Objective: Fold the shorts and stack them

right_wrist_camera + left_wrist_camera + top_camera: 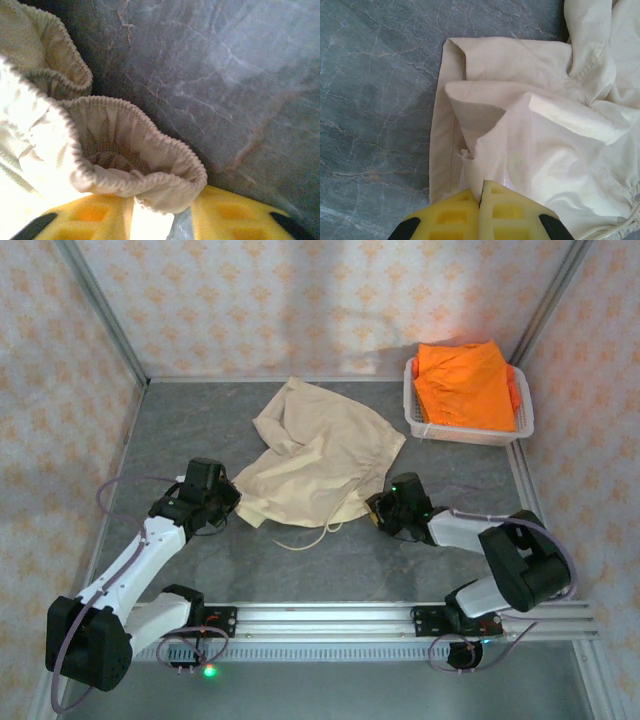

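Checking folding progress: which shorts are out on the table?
The beige shorts, lying crumpled on the table; the orange shorts sit in the white basket at the far right.

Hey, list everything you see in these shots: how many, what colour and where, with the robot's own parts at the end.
beige shorts: one, beige, crumpled mid-table between the grippers
drawstring: one, pale, trailing off the beige shorts toward the near side
orange shorts: a pile, count unclear, orange, in the basket
basket: one, white, perforated, far right corner
table: one, grey marbled
walls: peach, patterned, around the table
rail: one, silver, near edge
left gripper: one, yellow fingers, shut on the beige shorts' left edge
right gripper: one, yellow fingers, jaws apart around the waistband
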Robot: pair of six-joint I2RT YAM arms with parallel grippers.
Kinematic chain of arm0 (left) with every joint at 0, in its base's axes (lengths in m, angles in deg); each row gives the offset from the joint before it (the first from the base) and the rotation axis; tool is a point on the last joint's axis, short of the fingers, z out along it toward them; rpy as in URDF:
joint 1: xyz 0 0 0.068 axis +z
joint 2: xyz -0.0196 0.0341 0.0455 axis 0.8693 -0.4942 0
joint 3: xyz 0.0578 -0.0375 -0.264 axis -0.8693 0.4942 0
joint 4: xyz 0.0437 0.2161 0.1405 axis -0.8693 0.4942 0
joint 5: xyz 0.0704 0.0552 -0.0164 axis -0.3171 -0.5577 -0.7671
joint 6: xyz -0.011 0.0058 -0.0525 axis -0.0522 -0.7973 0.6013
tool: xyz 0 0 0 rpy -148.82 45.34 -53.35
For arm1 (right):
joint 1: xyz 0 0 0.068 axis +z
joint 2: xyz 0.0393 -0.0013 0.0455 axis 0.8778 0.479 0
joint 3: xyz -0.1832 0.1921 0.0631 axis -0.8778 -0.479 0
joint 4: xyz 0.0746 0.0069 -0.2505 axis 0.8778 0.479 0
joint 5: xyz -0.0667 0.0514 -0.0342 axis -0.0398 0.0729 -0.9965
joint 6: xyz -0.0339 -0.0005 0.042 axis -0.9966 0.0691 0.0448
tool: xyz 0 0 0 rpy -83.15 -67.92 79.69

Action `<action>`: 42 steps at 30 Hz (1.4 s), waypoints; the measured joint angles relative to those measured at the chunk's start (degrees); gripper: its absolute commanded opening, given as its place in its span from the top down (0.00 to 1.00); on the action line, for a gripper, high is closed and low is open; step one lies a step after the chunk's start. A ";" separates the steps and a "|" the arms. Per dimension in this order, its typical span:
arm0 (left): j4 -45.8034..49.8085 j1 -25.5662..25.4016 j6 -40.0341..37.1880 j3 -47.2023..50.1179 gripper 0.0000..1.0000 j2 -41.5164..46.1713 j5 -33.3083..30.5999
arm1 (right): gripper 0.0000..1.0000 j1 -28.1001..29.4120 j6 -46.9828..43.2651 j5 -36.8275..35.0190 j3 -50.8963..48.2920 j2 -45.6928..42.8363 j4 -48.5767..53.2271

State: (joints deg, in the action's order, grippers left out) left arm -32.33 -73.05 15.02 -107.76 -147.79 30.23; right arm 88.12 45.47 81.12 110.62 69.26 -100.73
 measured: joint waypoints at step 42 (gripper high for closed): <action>12.83 -0.11 -24.30 -22.82 1.00 0.15 -13.97 | 1.00 -5.97 -34.84 1.44 44.87 -1.38 40.37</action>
State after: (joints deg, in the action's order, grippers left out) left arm -19.50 -73.16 -9.29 -130.58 -147.64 16.26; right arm 82.15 10.63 82.56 155.49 67.88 -60.36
